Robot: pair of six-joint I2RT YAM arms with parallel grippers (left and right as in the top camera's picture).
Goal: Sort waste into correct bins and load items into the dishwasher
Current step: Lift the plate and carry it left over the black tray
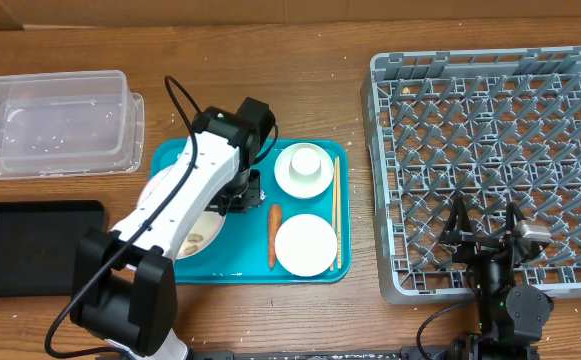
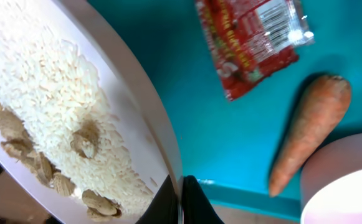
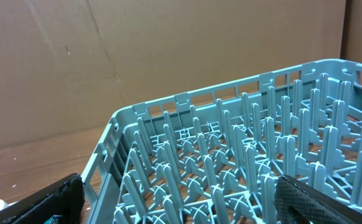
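Observation:
My left gripper (image 1: 241,194) (image 2: 181,200) is shut on the rim of the large pale plate (image 1: 202,238) (image 2: 138,102), lifted above the teal tray (image 1: 250,265). The plate holds white rice and beige food scraps (image 2: 43,99). A red crinkly wrapper (image 2: 254,41) and an orange carrot (image 1: 273,235) (image 2: 308,130) lie on the tray beside the plate. A white cup (image 1: 305,159) sits in one white bowl (image 1: 303,181). Another bowl (image 1: 305,245) (image 2: 349,186) is in front. Chopsticks (image 1: 336,210) lie at the tray's right edge. My right gripper (image 1: 490,235) (image 3: 181,205) is open over the grey dish rack (image 1: 490,70) (image 3: 230,143). The tissue is out of view.
A clear plastic tub (image 1: 55,120) stands at the back left, holding nothing. A black shallow tray (image 1: 30,245) lies in front of it. The left arm covers much of the plate and the wrapper in the overhead view.

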